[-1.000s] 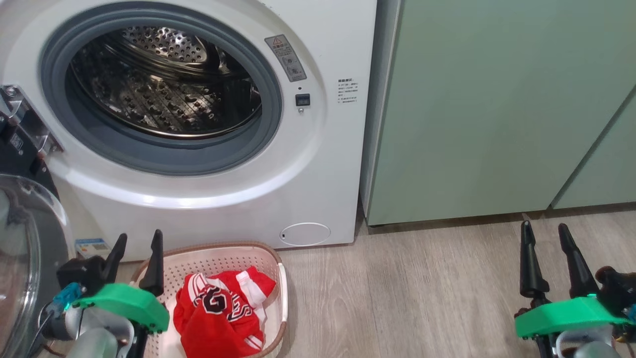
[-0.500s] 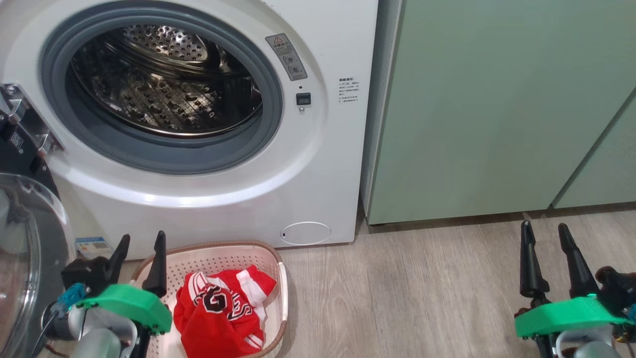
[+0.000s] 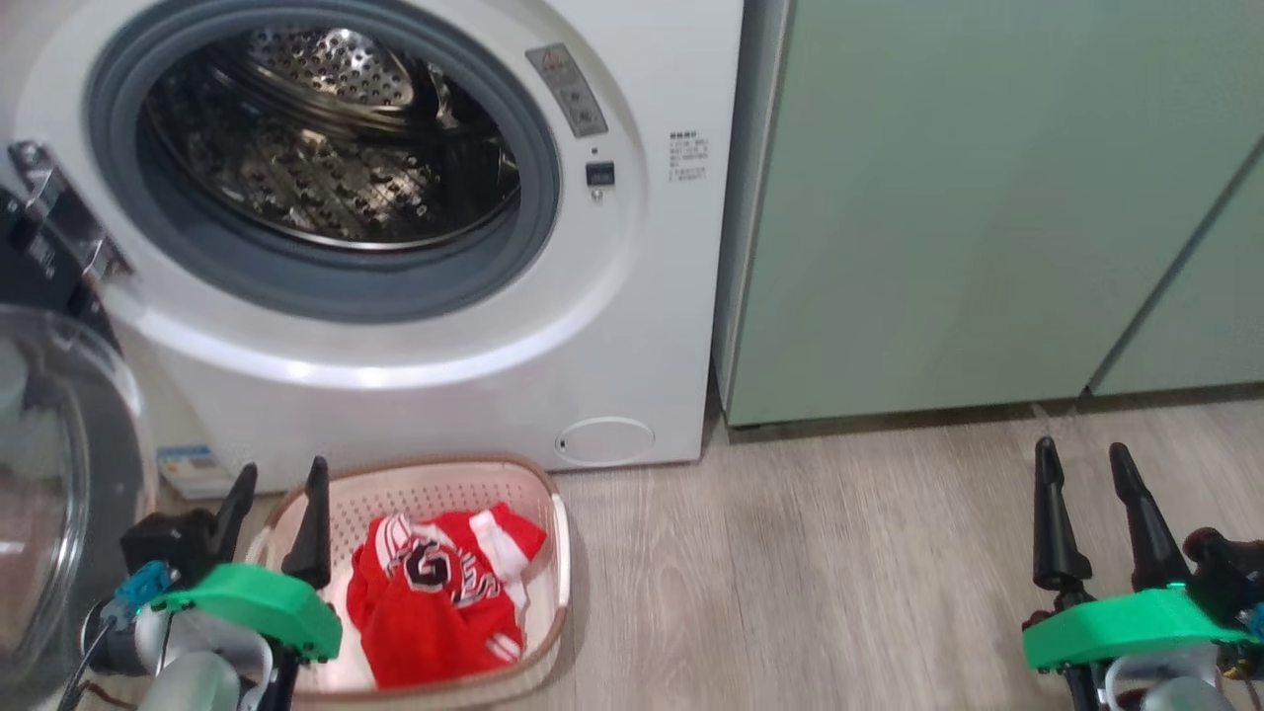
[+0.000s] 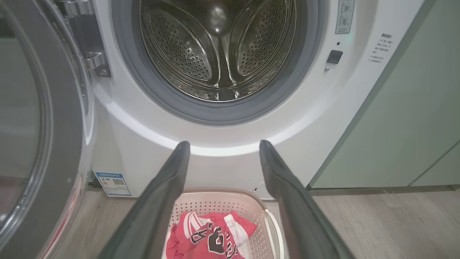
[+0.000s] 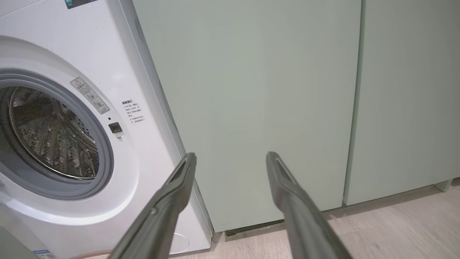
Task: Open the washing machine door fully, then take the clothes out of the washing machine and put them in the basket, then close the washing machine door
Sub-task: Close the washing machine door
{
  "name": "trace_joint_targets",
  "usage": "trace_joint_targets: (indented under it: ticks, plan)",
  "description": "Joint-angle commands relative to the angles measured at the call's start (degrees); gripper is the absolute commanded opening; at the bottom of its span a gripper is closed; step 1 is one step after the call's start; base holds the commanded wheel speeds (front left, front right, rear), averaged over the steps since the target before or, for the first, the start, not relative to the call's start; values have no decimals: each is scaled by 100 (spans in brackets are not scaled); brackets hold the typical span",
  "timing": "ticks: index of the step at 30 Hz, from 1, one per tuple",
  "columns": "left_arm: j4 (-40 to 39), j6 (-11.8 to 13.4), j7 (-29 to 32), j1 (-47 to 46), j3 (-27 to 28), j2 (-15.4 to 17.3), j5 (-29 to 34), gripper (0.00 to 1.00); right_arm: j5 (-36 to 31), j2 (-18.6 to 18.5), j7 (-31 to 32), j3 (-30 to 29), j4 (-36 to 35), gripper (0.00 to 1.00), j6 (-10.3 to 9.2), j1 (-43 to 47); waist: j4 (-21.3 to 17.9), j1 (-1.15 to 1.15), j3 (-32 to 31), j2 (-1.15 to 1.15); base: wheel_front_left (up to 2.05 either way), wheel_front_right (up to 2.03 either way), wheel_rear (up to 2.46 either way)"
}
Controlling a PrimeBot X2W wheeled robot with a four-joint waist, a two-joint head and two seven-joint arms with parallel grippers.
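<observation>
The washing machine door (image 3: 59, 474) hangs swung wide at the left, so I count the opening as done. The drum of the washing machine (image 3: 652, 296) looks like nothing but steel (the left wrist view sees right to the back). The clothes (image 3: 434, 602) lie heaped in the basket (image 3: 425, 472), which stands on the floor against the washer's front foot. I judge that the loading and the closing are left. The left gripper (image 3: 281, 470) hovers at the basket's left rim, jaws apart and empty. The right gripper (image 3: 1081, 449) hangs well off over the floor by the cabinets (image 3: 938, 217), jaws apart too.
</observation>
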Motion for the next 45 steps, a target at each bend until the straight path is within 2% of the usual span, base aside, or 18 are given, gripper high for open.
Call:
trace_joint_targets:
  ticks: [1,15,26,37,45]
  plan:
    - [-149,-3,-53,-224,246,104,47,100,23,-53,-36,117,-186,100,-4,-126,2,0,-1,0,-200,200,0]
    - [-112,-13,-53,-219,264,60,47,100,31,-80,-36,124,-183,100,-4,-117,50,0,5,0,-198,198,0]
    - [-115,-22,-53,-198,222,-22,93,100,27,-70,-36,83,-182,100,-4,-76,196,0,-3,0,-56,56,0]
    - [-167,11,-53,-235,301,-101,184,100,44,-41,-36,77,-178,100,-4,-68,876,0,32,0,0,0,0]
    - [-198,106,-53,-256,370,-108,316,100,54,20,-36,64,-182,100,-4,-77,1713,0,37,0,0,0,0]
